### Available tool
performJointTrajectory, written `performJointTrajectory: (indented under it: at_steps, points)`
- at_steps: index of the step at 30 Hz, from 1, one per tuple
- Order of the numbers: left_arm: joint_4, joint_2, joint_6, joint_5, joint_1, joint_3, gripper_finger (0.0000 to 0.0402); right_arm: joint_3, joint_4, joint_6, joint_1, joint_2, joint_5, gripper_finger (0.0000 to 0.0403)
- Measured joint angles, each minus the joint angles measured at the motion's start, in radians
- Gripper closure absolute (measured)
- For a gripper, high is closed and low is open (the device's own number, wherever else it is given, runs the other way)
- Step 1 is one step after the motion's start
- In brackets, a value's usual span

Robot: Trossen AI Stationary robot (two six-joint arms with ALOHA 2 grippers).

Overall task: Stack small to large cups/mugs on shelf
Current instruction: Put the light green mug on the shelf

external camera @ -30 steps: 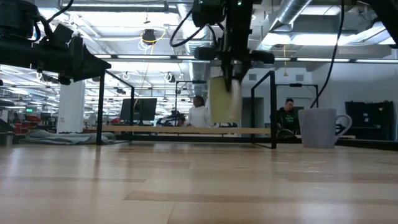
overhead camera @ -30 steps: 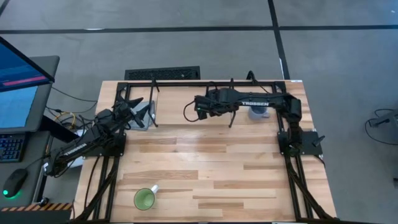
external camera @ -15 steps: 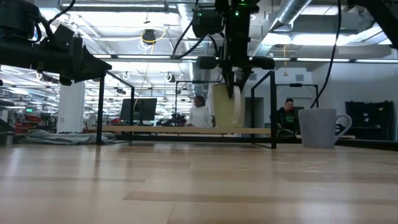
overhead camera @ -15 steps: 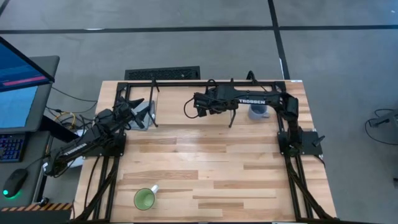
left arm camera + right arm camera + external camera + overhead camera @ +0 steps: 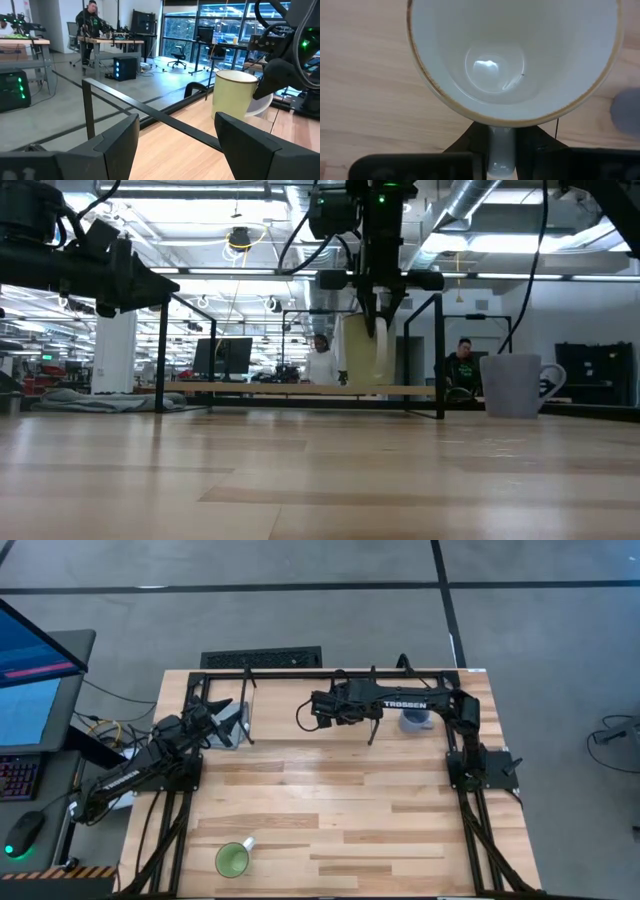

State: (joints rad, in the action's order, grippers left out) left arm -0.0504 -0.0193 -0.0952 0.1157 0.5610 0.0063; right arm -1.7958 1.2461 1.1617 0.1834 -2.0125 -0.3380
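My right gripper (image 5: 325,712) is shut on the cream mug (image 5: 362,350) over the shelf (image 5: 260,390), a light board in a thin black frame at the table's far side. In the low view the mug's base is level with the board's top; I cannot tell if it touches. The blue-grey mug (image 5: 415,720) stands upright on its base just right of the shelf. The green mug (image 5: 233,858) stands upright near the table's front left. My left gripper (image 5: 228,725) is open and empty at the shelf's left end. My right gripper pinches the cream mug's handle (image 5: 500,147) between its two fingers (image 5: 467,145). The fingers come from above, pointing down. The mug hangs upright below them, mouth up, beside the fingers.
Upright black rods (image 5: 440,355) stand at the shelf's corners, one close to the held mug. A black bar (image 5: 165,120) crosses the left wrist view. People and desks show in the room behind. The wide plank tabletop (image 5: 340,810) lies between the shelf and the green mug.
My right gripper has gone down a little and slightly toward the table's far edge with the cream mug. The mug has come down to the level of the shelf board, staying upright, and has been still for the last half second.
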Motion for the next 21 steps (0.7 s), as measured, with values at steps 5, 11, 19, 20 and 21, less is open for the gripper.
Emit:
performJointTrajectory:
  at_steps: [5,11,19,20,21]
  points:
    - [0.001,0.0,-0.016,-0.005,0.0,0.0,0.015,0.0,0.003,0.043,0.0,0.0,0.003,0.0323]
    - [0.001,0.0,-0.022,-0.006,0.0,0.0,0.015,0.0,0.003,0.044,0.0,0.0,0.001,0.0328]
    - [0.001,0.0,-0.022,-0.006,0.0,0.0,0.015,0.0,-0.004,0.044,0.0,0.0,-0.001,0.0305]
    - [0.001,0.0,-0.022,-0.006,0.0,0.0,0.015,0.0,-0.004,0.044,0.0,0.0,-0.002,0.0302]
    - [0.001,0.0,-0.022,-0.006,0.0,0.0,0.015,0.0,-0.004,0.044,0.0,0.0,-0.002,0.0298]
